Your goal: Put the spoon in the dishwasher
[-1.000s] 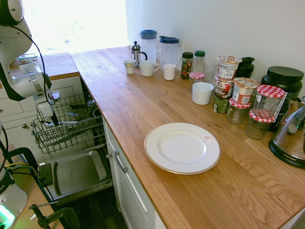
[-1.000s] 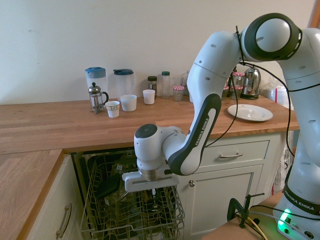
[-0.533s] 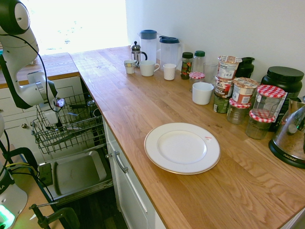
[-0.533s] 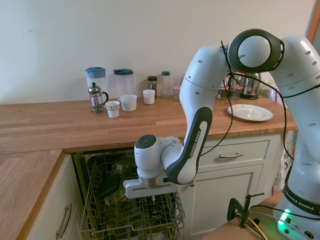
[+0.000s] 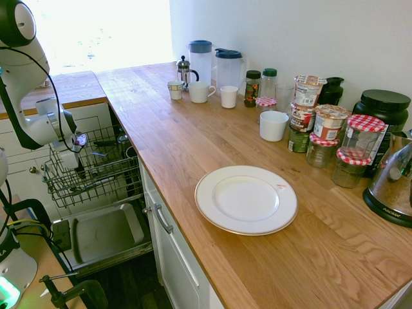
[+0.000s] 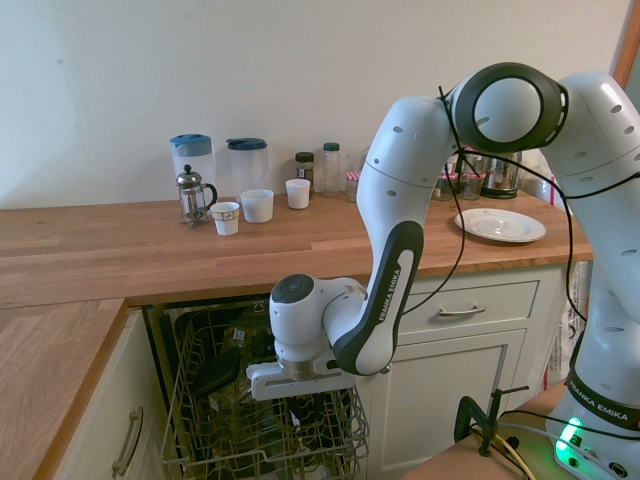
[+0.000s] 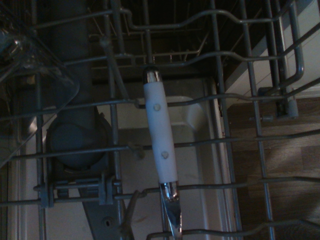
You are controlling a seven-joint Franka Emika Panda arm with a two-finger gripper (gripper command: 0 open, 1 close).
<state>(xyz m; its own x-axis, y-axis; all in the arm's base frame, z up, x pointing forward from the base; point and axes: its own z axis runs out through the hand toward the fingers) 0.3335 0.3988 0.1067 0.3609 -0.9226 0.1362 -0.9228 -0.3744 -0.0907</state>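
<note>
The dishwasher stands open under the counter, with its grey wire rack pulled out over the steel-lined door. My gripper reaches down into the rack, and the wires hide its fingers in both exterior views. My gripper hangs below the white hand. In the wrist view a piece of cutlery with a white riveted handle and shiny metal at both ends lies along the rack wires. Its working end is cut off, so I cannot tell whether it is the spoon.
A white plate lies on the wooden counter. At the back stand jugs, a French press, mugs and several jars. White cupboard doors with bar handles flank the dishwasher. A clear plastic item sits in the rack.
The arm has folded and the hand has sunk a little deeper into the rack. In the first exterior view it has shifted slightly right.
</note>
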